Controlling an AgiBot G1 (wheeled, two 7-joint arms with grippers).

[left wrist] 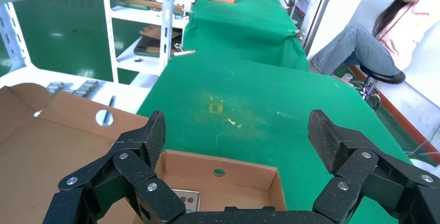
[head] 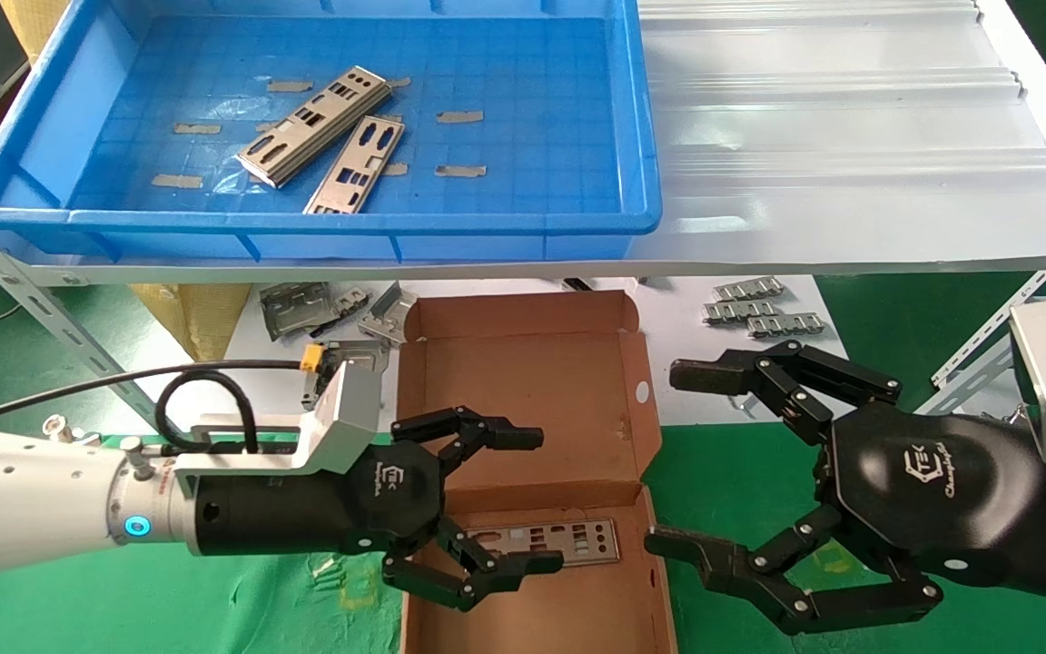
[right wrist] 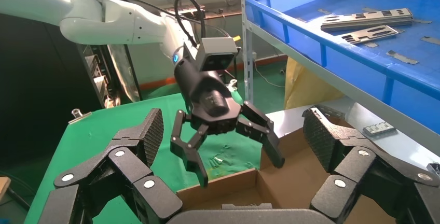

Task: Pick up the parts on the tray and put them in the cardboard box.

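The left [head: 537, 500] gripper hovers over the cardboard box [head: 523, 381], the right one to the right of the box, both with jaws spread empty.

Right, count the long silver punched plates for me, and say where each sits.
3: two parts lie side by side in the blue tray; one part lies in the cardboard box. More may be stacked under the thicker one.

Shiny punched metal parts [head: 314, 125] lie in a glossy blue plastic tray [head: 641, 136]; the cardboard box [head: 523, 381] is matt.
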